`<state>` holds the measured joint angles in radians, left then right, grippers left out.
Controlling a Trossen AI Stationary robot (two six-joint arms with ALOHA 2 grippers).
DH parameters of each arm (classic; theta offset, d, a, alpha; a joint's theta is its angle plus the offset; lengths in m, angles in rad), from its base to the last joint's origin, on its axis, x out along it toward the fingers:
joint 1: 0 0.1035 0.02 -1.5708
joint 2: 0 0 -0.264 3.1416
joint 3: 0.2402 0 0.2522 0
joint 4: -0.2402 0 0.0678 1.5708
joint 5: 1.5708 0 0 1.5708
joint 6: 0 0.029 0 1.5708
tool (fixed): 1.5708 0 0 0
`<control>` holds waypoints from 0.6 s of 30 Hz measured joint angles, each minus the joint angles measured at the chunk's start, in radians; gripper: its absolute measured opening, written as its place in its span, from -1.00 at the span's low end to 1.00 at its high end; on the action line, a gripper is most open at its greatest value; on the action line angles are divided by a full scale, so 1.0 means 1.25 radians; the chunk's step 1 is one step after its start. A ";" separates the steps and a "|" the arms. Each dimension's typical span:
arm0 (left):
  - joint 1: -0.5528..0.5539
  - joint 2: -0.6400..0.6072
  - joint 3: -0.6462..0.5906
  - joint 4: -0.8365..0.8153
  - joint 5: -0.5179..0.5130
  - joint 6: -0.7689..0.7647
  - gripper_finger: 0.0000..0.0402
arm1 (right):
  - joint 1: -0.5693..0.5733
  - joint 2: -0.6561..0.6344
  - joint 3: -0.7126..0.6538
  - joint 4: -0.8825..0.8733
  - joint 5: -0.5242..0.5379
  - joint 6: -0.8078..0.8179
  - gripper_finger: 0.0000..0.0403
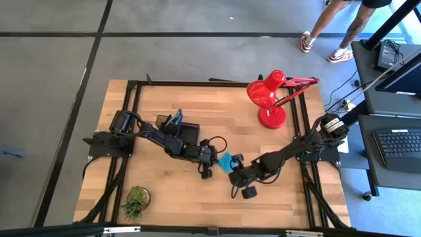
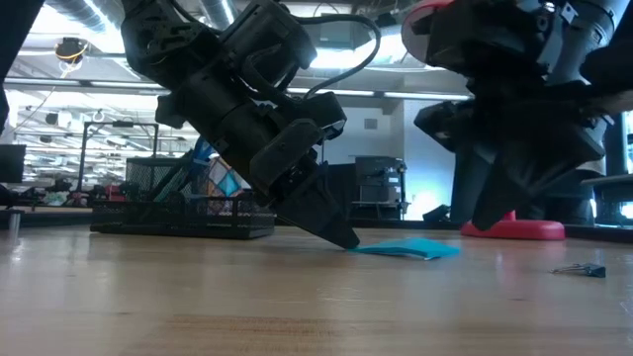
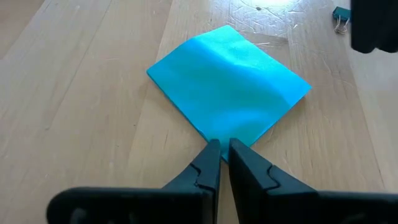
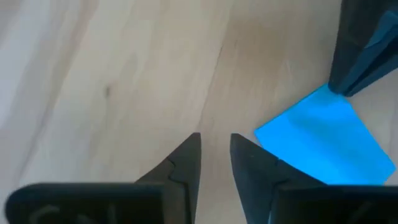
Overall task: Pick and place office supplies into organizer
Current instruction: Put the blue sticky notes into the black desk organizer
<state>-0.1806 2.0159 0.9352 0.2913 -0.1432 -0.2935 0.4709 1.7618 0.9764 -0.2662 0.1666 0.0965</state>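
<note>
A cyan square sticky-note pad (image 3: 230,81) lies flat on the wooden table near its middle (image 1: 225,161). My left gripper (image 3: 224,146) slants down with its tips at the pad's near corner. My right gripper (image 4: 214,140) hovers just beside the pad, toward the table's near right (image 1: 233,173). Its fingers are a little apart, with bare wood between them. The black organizer (image 1: 187,131) stands behind the left arm, and blue-handled scissors (image 1: 174,120) stick up out of it. My left gripper pinches one corner of the pad (image 3: 225,135) between its two fingertips. The fingers (image 2: 341,235) come slanting down from the table's left, and their tips reach the table top. The pad stays on the table and bulges slightly near the middle.
A red desk lamp (image 1: 270,99) stands at the far right. A small green plant (image 1: 136,201) sits near the front left. A small binder clip (image 2: 584,269) lies on the wood to the right of the pad. Bare wood stretches along the near edge.
</note>
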 joint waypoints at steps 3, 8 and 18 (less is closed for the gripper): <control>0.000 0.000 0.000 0.001 0.000 0.000 -0.88 | 0.000 0.000 0.000 0.020 -0.002 0.046 -0.55; 0.000 0.000 -0.001 0.004 0.000 0.000 -0.88 | -0.001 0.000 0.000 0.020 -0.001 0.016 -0.55; 0.000 0.001 -0.002 0.011 -0.005 0.001 -0.87 | -0.005 0.000 0.000 0.013 0.109 0.002 -0.53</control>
<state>-0.1810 2.0174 0.9329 0.3051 -0.1497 -0.2928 0.4652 1.7618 0.9764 -0.2504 0.3033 0.0989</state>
